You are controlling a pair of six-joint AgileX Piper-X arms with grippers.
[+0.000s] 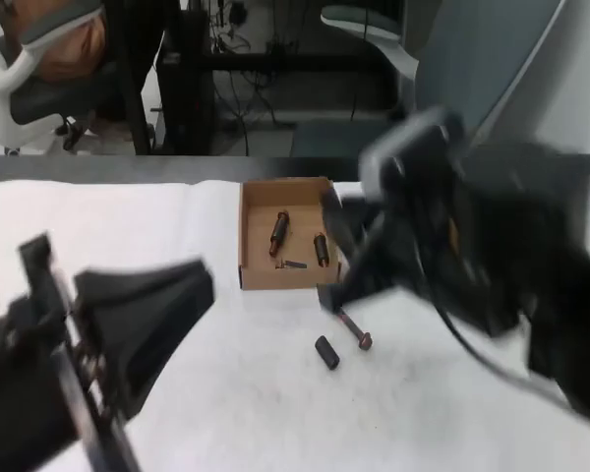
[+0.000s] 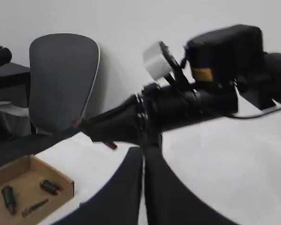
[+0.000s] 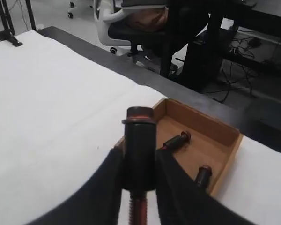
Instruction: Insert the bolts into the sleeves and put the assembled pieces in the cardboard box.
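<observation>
White-covered bench (image 1: 177,226): right pincer (image 3: 139,159) clamped on sleeved bolt (image 3: 139,136) (assembly done); next, release into cardboard box (image 3: 203,123).

The right hand (image 3: 139,153) and bolt (image 3: 139,114), its tip cropped, hide a corner of the cardboard box (image 3: 225,137)

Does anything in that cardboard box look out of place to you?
Possibly. In the cardboard box, between the two sleeved bolts, lies a thinner bare piece, seemingly a bolt with no sleeve on it.
</observation>
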